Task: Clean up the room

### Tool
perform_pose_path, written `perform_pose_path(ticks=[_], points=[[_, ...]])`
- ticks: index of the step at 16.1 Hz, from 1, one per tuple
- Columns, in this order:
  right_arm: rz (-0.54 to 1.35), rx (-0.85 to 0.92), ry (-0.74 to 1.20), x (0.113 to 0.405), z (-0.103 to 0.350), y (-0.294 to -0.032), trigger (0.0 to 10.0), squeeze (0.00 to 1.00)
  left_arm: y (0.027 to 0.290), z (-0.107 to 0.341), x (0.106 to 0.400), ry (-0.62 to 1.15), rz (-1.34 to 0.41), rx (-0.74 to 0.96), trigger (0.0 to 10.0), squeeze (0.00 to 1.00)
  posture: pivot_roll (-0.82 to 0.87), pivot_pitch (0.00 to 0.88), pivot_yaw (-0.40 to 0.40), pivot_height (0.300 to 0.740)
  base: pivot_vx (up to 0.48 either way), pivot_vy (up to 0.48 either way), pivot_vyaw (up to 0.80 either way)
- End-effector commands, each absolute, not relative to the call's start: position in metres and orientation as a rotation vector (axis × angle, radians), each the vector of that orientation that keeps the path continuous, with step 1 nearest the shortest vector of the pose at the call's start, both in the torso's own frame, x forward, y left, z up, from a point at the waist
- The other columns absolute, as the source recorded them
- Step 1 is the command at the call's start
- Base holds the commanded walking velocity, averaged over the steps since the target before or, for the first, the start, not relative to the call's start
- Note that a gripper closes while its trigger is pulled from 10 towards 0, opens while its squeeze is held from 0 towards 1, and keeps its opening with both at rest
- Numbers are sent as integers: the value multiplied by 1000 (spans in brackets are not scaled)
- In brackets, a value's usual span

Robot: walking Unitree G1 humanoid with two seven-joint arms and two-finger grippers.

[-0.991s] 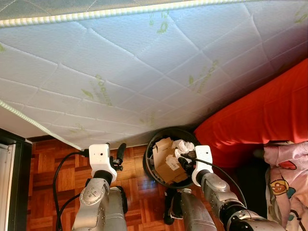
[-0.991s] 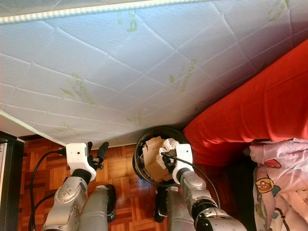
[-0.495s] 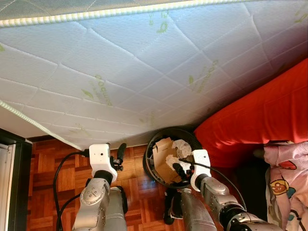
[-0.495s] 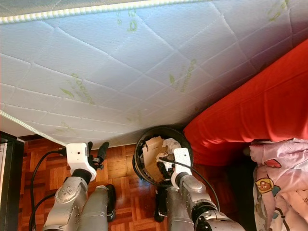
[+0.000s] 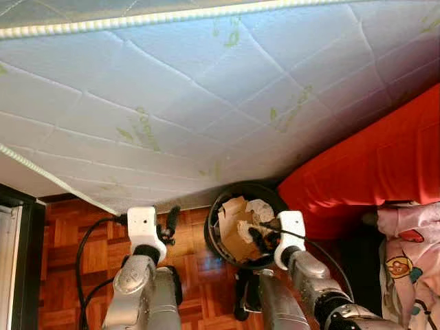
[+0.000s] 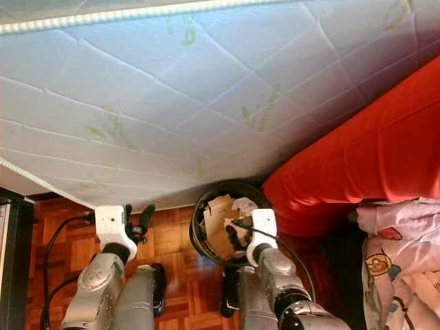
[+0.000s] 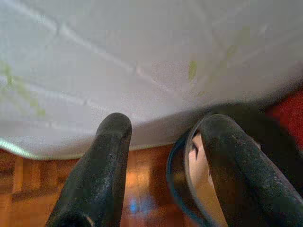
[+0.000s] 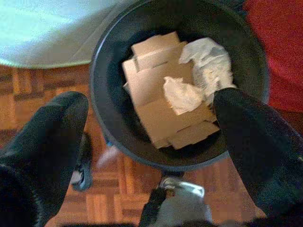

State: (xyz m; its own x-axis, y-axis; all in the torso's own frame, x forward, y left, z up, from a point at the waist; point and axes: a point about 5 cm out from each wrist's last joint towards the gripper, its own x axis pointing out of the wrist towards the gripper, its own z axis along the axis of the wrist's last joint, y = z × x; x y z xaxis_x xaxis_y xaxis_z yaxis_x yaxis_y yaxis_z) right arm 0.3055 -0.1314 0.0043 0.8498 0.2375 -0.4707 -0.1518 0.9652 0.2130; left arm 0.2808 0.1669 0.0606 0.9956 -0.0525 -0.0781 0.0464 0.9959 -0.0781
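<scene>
— Where's the rubbish sitting?
— In the black bin (image 8: 111, 118), which stands on the wooden parquet floor (image 5: 69, 227) tight against the hanging edge of the white quilted mattress (image 5: 206, 96), with the red bedding (image 5: 371, 165) just beside it. Inside are pieces of brown cardboard (image 8: 156, 90) and crumpled white paper (image 8: 201, 71) lying on top of them.

— And the grippers?
— The right gripper (image 8: 149, 137) hangs over the bin's mouth, fingers spread wide apart, nothing between them. The left gripper (image 7: 165, 161) is held above the floor on the bin's other side, also spread and empty.

— Does any camera add something?
— The right wrist view looks straight down into the bin, so the paper wads and stacked card are plain; from the head they are half hidden by the arm. The left wrist view catches the bin's rim, some of the cardboard inside, the parquet and the mattress underside.

— The rest of the room?
— A pink printed fabric (image 5: 412, 261) lies at the far right, and a dark frame (image 5: 20, 261) edges the floor at the left.
</scene>
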Motion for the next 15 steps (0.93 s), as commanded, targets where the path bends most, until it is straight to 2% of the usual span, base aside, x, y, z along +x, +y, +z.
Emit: perform_pose_path(ticks=[1, 3, 4, 9, 14, 15], points=[[160, 194, 552, 294, -7, -139, 10000, 0, 172, 43, 270, 150, -36, -70, 10000, 0, 190, 443, -67, 662, 0, 0, 0], [53, 239, 515, 286, -12, -165, 10000, 0, 200, 21, 259, 249, 34, -16, 10000, 0, 186, 402, -51, 662, 0, 0, 0], [29, 239, 518, 283, -14, -171, 10000, 0, 206, 17, 259, 268, 47, -11, 10000, 0, 185, 386, -48, 662, 0, 0, 0], [-61, 258, 535, 267, -25, -190, 10000, 0, 220, -5, 255, 399, 61, 11, 10000, 0, 186, 206, -18, 662, 0, 0, 0], [-119, 292, 542, 260, -30, -193, 10000, 0, 225, -26, 246, 535, 72, -2, 10000, 0, 165, 32, 29, 662, 0, 0, 0], [-124, 294, 544, 258, -31, -193, 10000, 0, 225, -29, 244, 548, 75, -5, 10000, 0, 162, 26, 30, 662, 0, 0, 0]])
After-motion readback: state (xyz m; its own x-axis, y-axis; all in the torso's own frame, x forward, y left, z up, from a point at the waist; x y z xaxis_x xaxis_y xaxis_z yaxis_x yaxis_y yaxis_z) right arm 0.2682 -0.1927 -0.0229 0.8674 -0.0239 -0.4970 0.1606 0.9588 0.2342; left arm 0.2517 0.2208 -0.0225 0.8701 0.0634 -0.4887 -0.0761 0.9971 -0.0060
